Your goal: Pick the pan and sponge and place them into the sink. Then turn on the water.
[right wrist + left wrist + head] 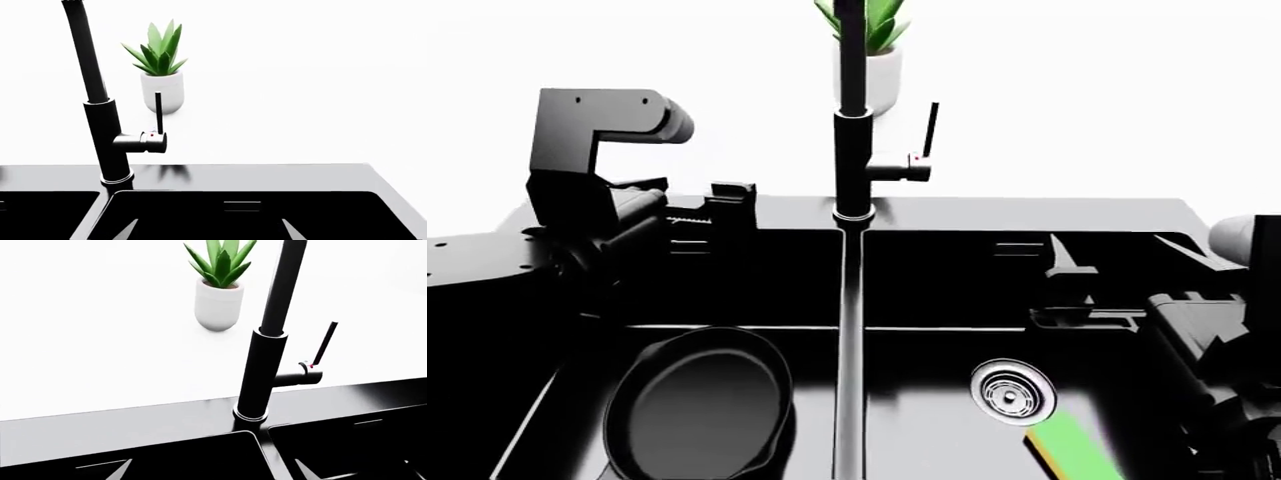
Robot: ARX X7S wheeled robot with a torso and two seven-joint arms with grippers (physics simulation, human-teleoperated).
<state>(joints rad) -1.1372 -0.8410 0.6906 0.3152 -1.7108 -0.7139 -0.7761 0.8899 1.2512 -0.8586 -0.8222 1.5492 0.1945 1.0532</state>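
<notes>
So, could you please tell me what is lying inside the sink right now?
In the sink, the pan lies in the left basin. The sponge lies in the right basin, just to the near right of the drain. The picture's lower edge cuts off part of both, and no water is seen running.

Lever [930, 130] open from right; faucet [851, 150] blocks left, plant [874, 50] behind.

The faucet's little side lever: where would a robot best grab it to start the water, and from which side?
Probably the thin upright lever, near its free top end, pinched across its width. It stands clear of the faucet on a short side stub, toward the right basin of the sink, so the right gripper, already nearer, looks the likelier choice.
</notes>
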